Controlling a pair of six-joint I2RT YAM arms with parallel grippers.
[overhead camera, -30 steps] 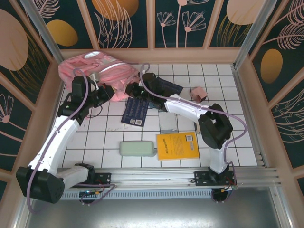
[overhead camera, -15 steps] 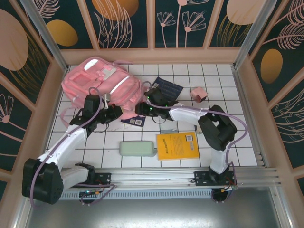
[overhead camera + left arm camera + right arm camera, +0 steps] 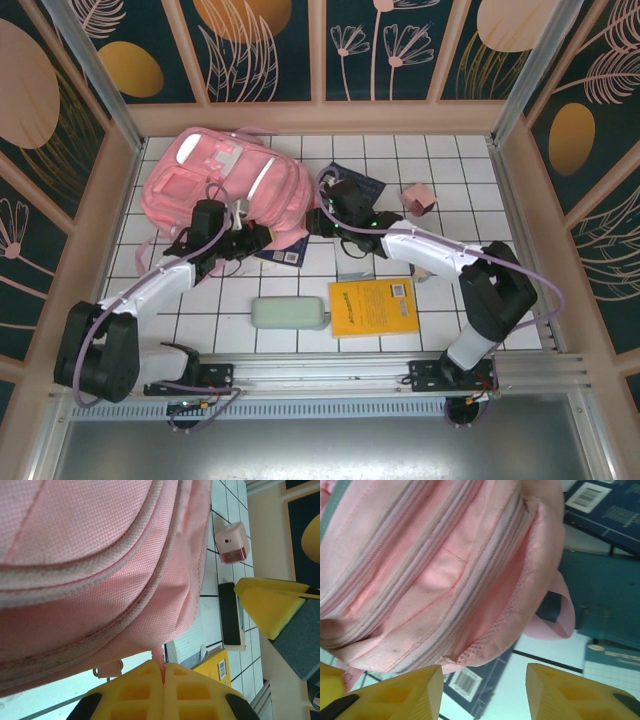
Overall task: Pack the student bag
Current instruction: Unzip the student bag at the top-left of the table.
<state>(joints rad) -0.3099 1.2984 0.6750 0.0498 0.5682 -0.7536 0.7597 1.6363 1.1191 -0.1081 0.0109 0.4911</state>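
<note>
Student bag (image 3: 225, 185) lies flat on the far left part of the white tiled table (image 3: 470, 180), front side up. It is by far the largest thing there. Its fabric is pink, with whitish patches on the front pockets and a silvery stripe (image 3: 258, 180) running along the right side of the front. Seen up close by the right wrist camera, the student bag (image 3: 435, 565) shows rows of pale zip tape between pink panels, a strip of mesh at a seam, some grey smudges, and a pink loop (image 3: 561, 615) hanging off its end. The left wrist view shows coarse woven cloth with paler piping (image 3: 100, 555) in curved lines.

The left gripper (image 3: 262, 238) sits at the bag's near right edge. Its yellow pads are pressed together (image 3: 164, 667), clenched on a thin pink tab of the bag. The right gripper (image 3: 315, 218) is just beside the bag's right end, released, with its yellow fingers standing apart (image 3: 484, 687) and nothing between them.

A dark blue booklet (image 3: 285, 243) lies partly under the bag. Further right sits a small pink box (image 3: 418, 198). Nearer the arms lie a yellow book (image 3: 373, 305) and a pale green case (image 3: 290, 313).
</note>
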